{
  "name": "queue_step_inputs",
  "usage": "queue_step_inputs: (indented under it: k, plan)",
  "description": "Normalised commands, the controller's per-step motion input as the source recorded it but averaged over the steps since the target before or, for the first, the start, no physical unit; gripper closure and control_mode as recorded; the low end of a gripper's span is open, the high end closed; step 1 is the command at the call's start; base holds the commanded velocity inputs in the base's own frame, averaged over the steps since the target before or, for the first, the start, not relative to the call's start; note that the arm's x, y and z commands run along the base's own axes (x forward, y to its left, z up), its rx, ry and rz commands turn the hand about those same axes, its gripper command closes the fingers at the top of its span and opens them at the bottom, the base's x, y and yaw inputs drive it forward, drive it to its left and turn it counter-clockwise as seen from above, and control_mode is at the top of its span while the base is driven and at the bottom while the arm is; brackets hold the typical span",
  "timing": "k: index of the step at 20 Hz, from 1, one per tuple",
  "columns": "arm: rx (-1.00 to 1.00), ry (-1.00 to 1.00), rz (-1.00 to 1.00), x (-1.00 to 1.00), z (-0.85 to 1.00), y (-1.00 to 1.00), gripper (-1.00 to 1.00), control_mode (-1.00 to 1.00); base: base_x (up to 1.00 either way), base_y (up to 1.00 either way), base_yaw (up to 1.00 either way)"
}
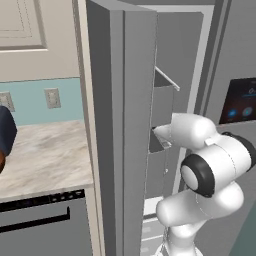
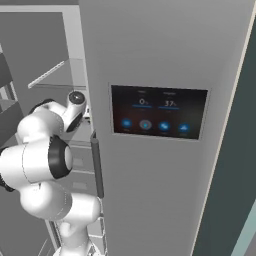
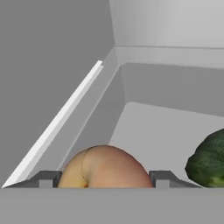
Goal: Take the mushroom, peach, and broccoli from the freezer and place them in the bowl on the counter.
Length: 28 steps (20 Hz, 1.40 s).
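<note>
A: Orange-red and yellow skin, that's the peach [image 3: 105,168], sitting right between the two dark fingertips [image 3: 47,178] of the gripper [image 3: 105,181] in the hand view. It's on a white freezer shelf [image 3: 166,131].

B: Gripper state?

A: Jaws partly drawn in, one tip tight against each flank of the fruit. Looks like it's pinching the peach; I can't see an actual gap on either side.

B: Step?

A: Grasping the peach, I'd judge. To do it well: make sure the hold is firm across the widest part, since the fruit is round and smooth and could squirt out. Then lift straight a little and back out along the way in, keeping clear of the white shelf edge [image 3: 57,127] on the left.

B: Anything nearby?

A: Broccoli [image 3: 209,162], dark green and bumpy, just beside the peach on the right, apart from it. Don't nudge it when pulling out.

B: Base views?

A: Arm [image 1: 210,165] reaches into the open freezer [image 1: 165,115] past the grey door [image 1: 120,125]. Beige marbled counter [image 1: 45,150] lies to the left.
</note>
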Motion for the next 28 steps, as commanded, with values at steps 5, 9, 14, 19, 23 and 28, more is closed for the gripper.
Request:
queue_step_inputs:
  k: [5, 9, 14, 19, 23, 28]
  plan:
    - [0.01, -0.14, 0.00, -0.17, 0.00, -0.28, 1.00, -1.00, 0.00, 0.00, 0.00]
    - [0.02, -0.16, 0.00, -0.23, 0.00, -0.32, 1.00, -1.00, 0.00, 0.00, 0.00]
    - [0.01, -0.12, 0.00, -0.26, 0.00, -0.26, 1.00, -1.00, 0.00, 0.00, 0.00]
    - [0.00, -0.03, 0.00, -0.30, 0.01, -0.04, 1.00, -1.00, 0.00, 0.00, 0.00]
    - [0.00, -0.01, -0.02, -0.35, 0.09, 0.00, 1.00, -1.00, 0.00, 0.00, 0.00]
    - [0.00, 0.00, -0.05, -0.28, 0.14, 0.00, 1.00, -1.00, 0.00, 0.00, 0.00]
